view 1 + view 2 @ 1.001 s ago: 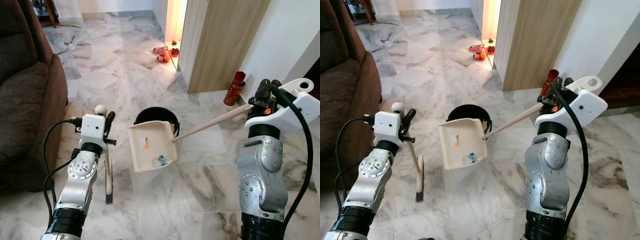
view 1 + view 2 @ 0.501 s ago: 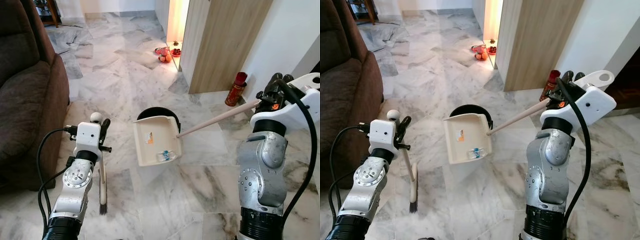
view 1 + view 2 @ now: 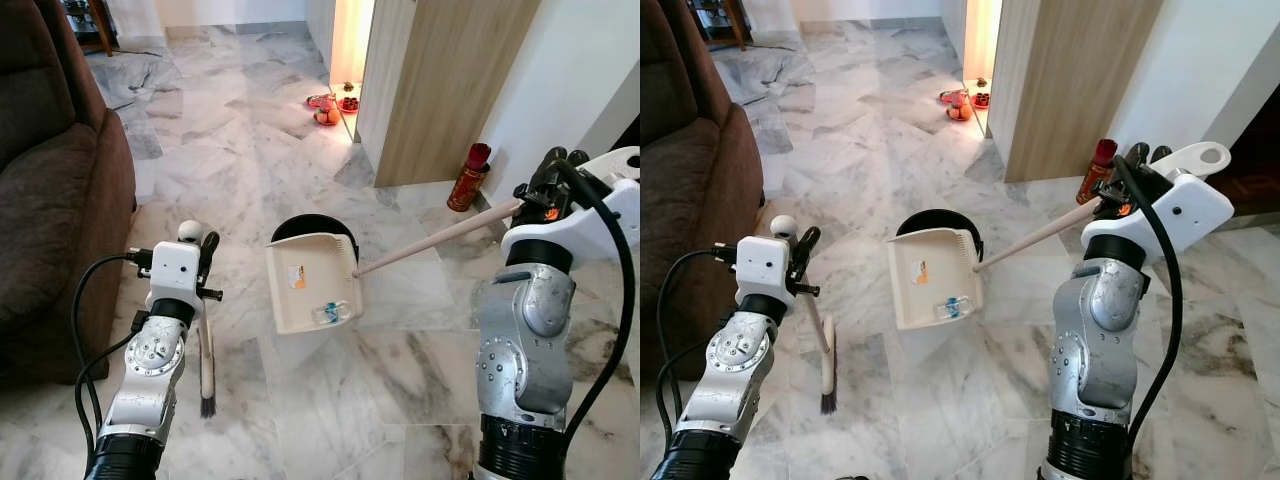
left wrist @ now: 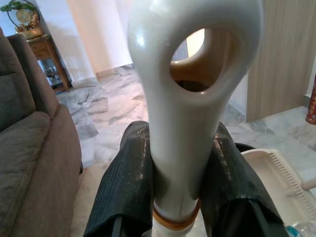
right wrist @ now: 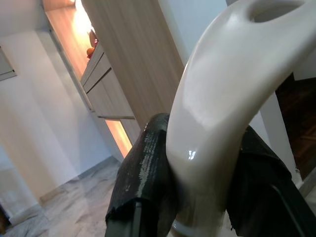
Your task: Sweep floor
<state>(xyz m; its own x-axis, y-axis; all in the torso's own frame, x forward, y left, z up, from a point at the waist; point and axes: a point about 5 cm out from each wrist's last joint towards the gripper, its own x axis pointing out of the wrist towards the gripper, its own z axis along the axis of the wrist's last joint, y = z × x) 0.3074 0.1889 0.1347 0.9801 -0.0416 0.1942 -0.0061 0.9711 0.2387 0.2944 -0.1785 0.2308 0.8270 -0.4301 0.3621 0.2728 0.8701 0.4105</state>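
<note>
Since the frame of one second ago, the dustpan (image 3: 312,282) is found raised slightly and shifted toward the robot's right, its tray now covering more of the black bin (image 3: 312,232), and the brush (image 3: 207,372) is drawn a little nearer to the robot; against the half-second frame, almost nothing is altered. Nearest, the left gripper (image 3: 205,262) is recorded low on the robot's left, its black fingers (image 4: 129,186) clamped on the pale handle of the brush, which hangs nearly upright with dark bristles at the marble floor (image 3: 330,400). The right gripper (image 3: 1137,172) is held higher on the robot's right, its fingers (image 5: 143,173) closed on the white looped grip of the dustpan's long wooden handle (image 3: 435,240), which slopes down and to the robot's left to the cream tray. The tray is carried above the floor, tilted, in front of and partly over the black bin; small bits of debris (image 3: 325,312), one bluish, are lodged near its lower edge. A brown sofa (image 3: 50,200) is set along the robot's left. A red canister (image 3: 468,177) is stood against the white wall beside a wooden panel (image 3: 440,80). Farthest, small red and orange objects (image 3: 330,105) are noted on the floor by a lit doorway.
</note>
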